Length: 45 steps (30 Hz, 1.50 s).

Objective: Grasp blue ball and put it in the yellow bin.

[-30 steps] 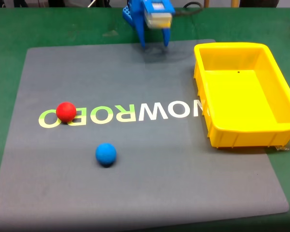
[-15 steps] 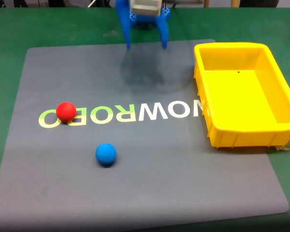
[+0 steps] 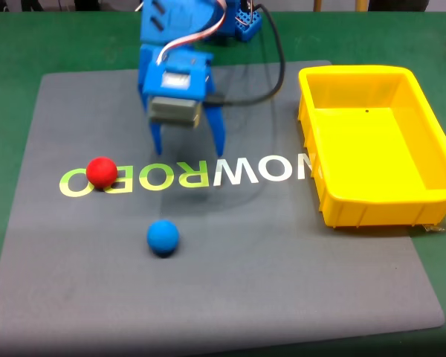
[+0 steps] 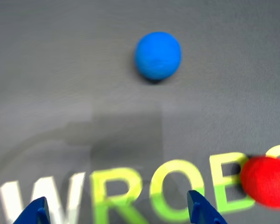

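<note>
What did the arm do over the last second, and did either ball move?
The arm swung out from the mat's far edge toward the camera; its open, empty hand now hangs over the lettering, short of the blue ball. Nothing was grasped. The blue ball, red ball and yellow bin stayed put.

A grey mat with pale lettering lies on a green table, which shows as a border round it in the fixed view. The light is even, casting soft shadows on the mat.
</note>
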Each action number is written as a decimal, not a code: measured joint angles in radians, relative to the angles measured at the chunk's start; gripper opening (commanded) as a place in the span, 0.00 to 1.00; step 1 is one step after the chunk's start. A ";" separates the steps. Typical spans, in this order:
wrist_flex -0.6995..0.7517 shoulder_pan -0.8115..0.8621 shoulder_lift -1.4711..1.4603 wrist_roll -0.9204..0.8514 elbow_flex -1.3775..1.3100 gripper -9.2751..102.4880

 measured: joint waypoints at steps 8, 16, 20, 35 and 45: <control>-0.009 0.025 -0.281 0.000 -0.264 0.39; -0.028 0.025 -0.476 0.012 -0.468 0.39; -0.054 0.025 -0.546 0.025 -0.546 0.39; -0.209 0.025 -0.730 0.035 -0.715 0.36; -0.213 0.023 -0.752 0.037 -0.742 0.08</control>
